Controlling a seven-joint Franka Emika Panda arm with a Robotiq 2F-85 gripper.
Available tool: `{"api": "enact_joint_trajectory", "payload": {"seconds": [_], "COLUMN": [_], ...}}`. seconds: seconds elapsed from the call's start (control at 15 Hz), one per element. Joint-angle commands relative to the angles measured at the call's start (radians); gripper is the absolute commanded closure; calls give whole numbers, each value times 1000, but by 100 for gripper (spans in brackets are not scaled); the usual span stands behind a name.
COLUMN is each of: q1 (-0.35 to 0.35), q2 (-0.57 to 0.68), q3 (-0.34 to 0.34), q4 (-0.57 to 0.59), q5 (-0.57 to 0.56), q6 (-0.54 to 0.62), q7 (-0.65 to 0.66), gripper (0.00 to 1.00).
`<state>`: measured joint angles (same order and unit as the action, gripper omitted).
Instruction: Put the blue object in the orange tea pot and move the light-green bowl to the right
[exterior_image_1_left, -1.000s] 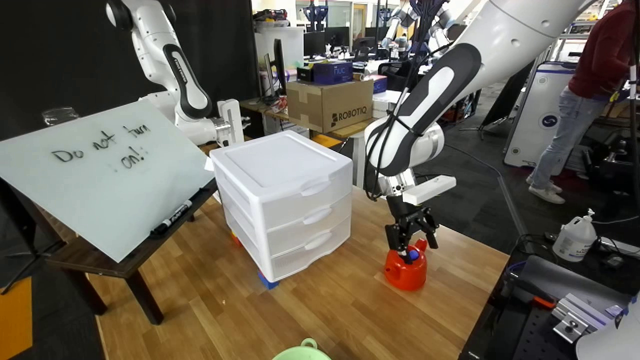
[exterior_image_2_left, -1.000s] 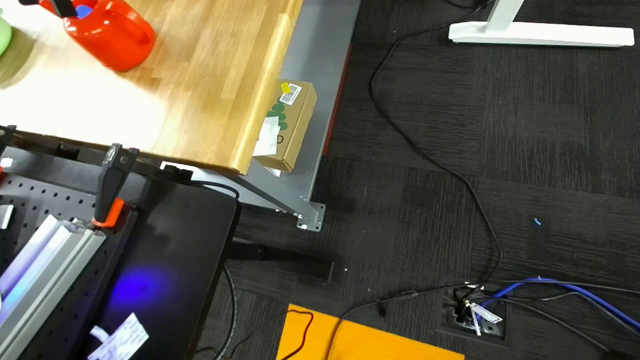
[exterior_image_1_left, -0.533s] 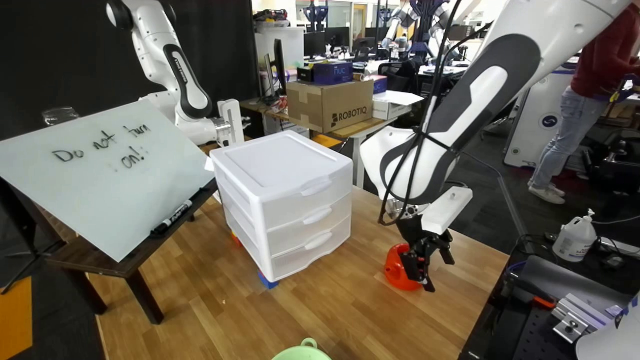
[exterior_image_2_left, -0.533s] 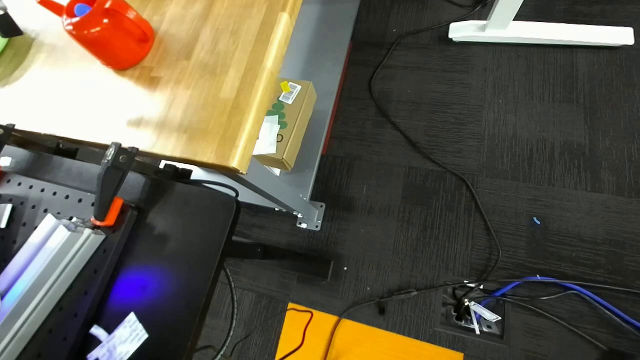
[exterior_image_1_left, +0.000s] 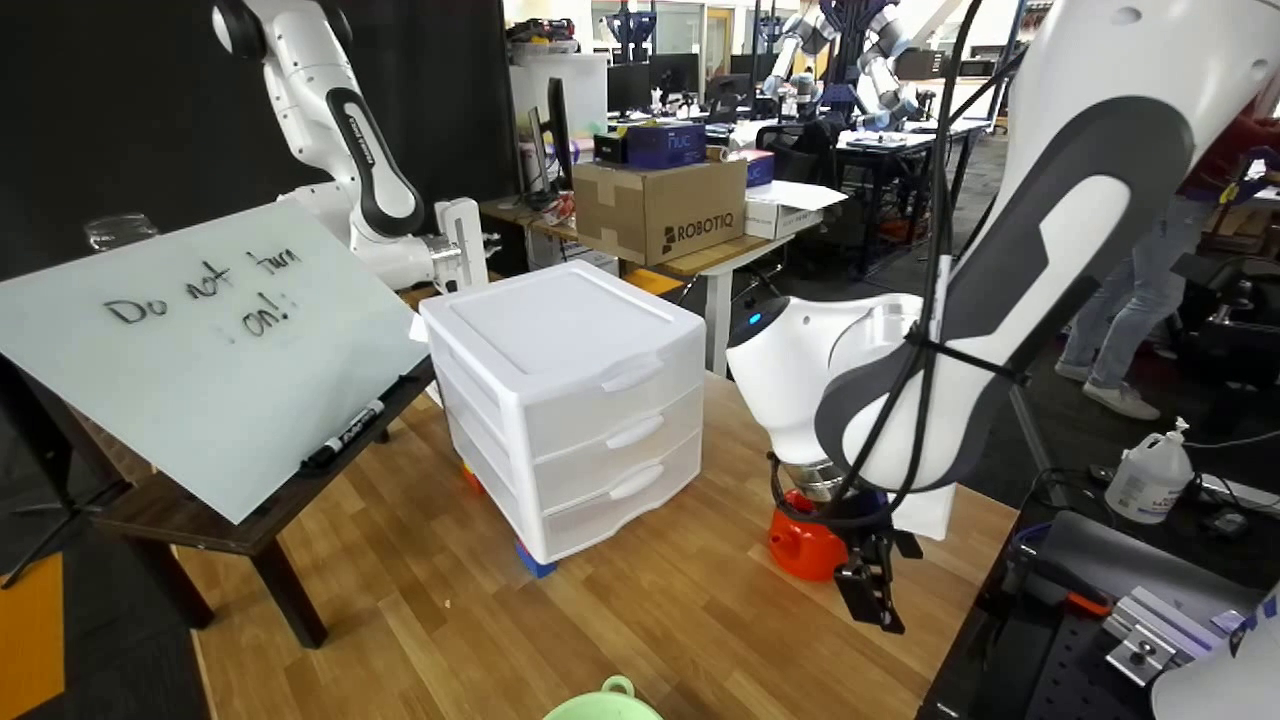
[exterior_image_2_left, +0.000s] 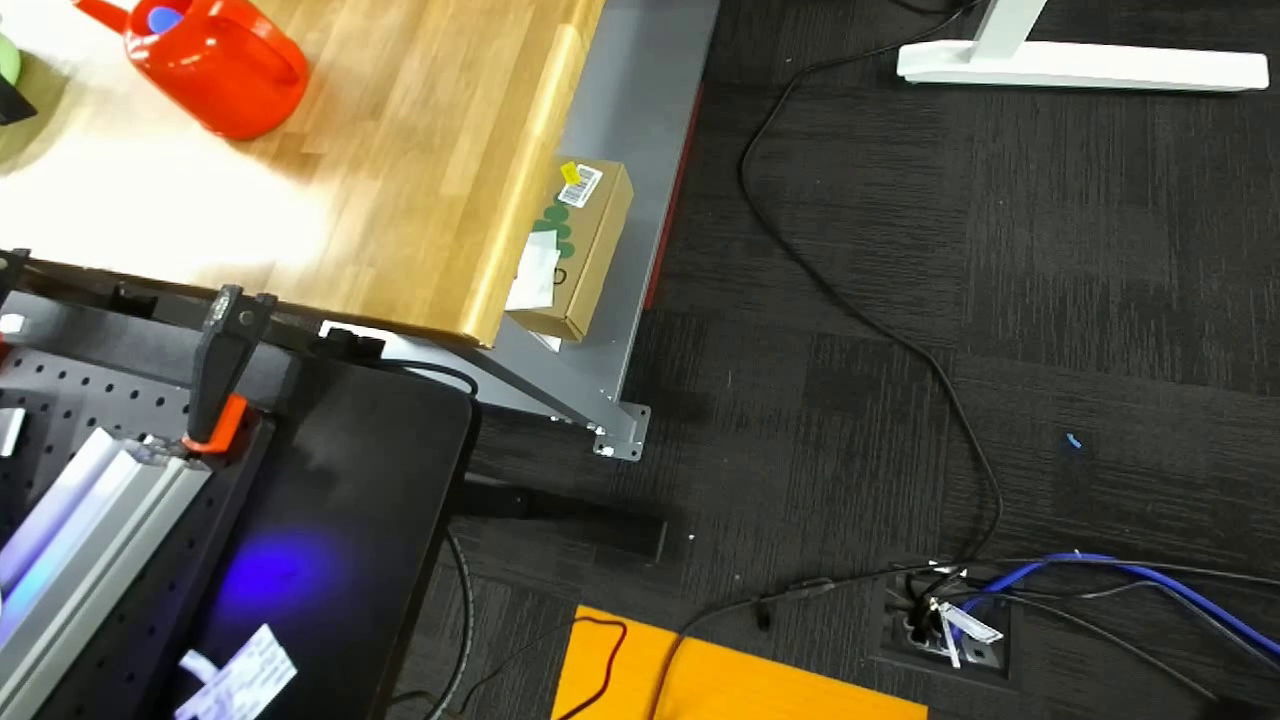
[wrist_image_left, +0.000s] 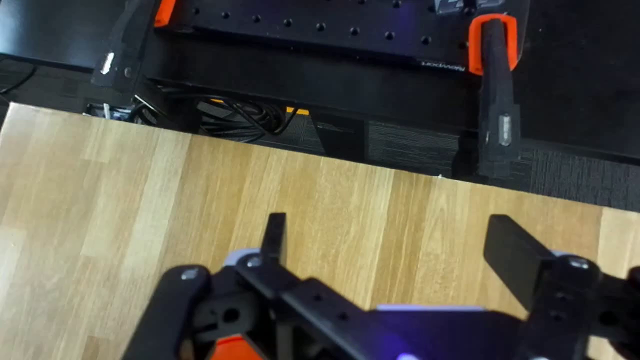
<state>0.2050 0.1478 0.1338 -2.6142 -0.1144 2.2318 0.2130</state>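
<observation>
Gripper (wrist_image_left: 389, 240), wrist view: mine is released, fingers (wrist_image_left: 274, 237) wide apart, bare wooden table (wrist_image_left: 345, 200) between them.
Table edge, wrist view: ahead of my fingers; across a gap, black bench (wrist_image_left: 320, 72) carrying a Newport breadboard (wrist_image_left: 305, 35).
Red-orange toy teapot (exterior_image_1_left: 803, 555), in an exterior view: upright on the table, inward from the corner by the bench; partly behind my gripper.
Light-green bowl (exterior_image_1_left: 602, 709), same view: on the table, farther from its back edge than the teapot; cut off by the frame.
White three-drawer unit (exterior_image_1_left: 570, 330), same view: between teapot and whiteboard (exterior_image_1_left: 190, 370) lettered "Do not turn on!"
Blue piece (exterior_image_2_left: 164, 19), in an exterior view: in the teapot's top opening; shape unclear.
Fingertip (exterior_image_2_left: 14, 103), same view: apart from teapot, overlapping bowl in view; contact unclear.
</observation>
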Motion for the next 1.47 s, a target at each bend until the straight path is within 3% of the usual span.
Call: {"api": "enact_joint_trajectory", "payload": {"seconds": [0.0,0.27,0.33,1.4], "q1": [24,57,52,59], "q2": [-14,-31,-1,-9], "q3": [28,66,63,69], "q4": [-49,-84,-53,-63], "q5": [-61,-83,-57,-66], "q6": [75,132,94,109], "q7": [8,-6,0,-1], "gripper": [0,0,0,0]}}
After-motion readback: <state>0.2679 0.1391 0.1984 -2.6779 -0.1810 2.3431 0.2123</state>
